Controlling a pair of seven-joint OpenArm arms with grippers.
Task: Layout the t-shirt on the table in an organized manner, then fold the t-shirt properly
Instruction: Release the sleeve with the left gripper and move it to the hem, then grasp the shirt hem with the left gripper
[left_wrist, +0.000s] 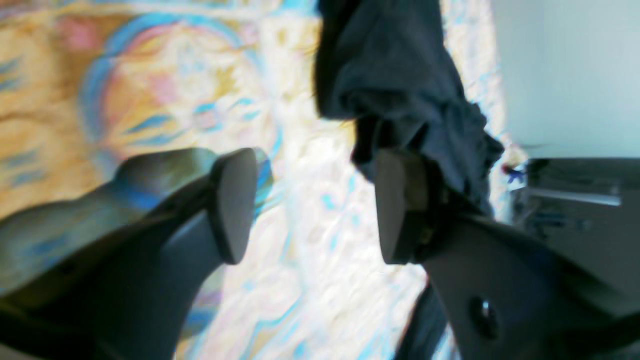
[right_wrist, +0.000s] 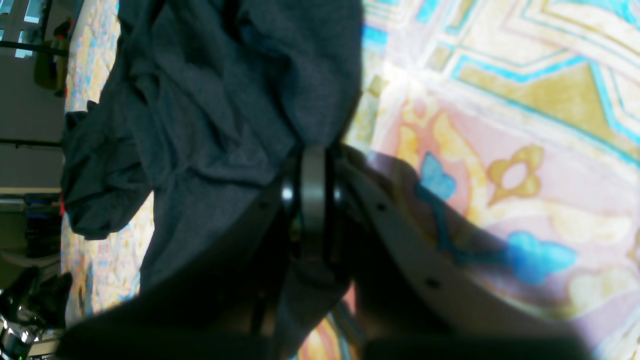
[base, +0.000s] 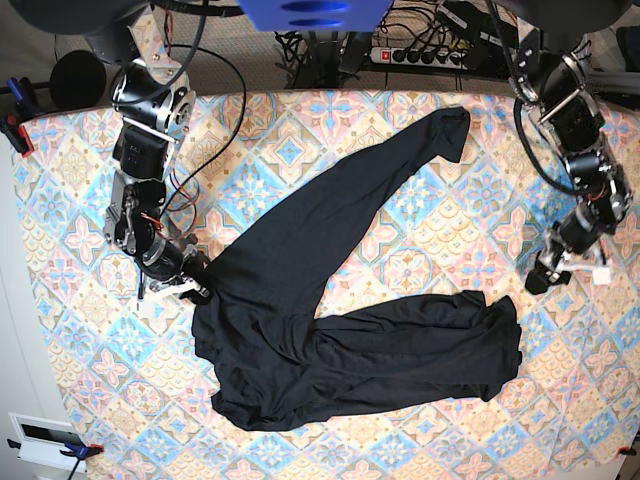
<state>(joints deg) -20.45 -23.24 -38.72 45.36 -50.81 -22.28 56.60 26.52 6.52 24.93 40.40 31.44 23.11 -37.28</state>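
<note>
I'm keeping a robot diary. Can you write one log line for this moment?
stage: laying out | black long-sleeved t-shirt: crumpled on patterned table | right gripper: shut on t-shirt | left gripper: open, empty

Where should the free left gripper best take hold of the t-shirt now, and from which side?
Probably the bunched end of the t-shirt nearest the open left gripper, coming from above at that outer side. The cloth there stands in raised folds, easier to pinch than flat fabric. The right gripper already clamps the opposite edge.

Plain black t-shirt (base: 340, 340); table (base: 440, 230) in pastel pink-blue-cream floral diamonds.
</note>
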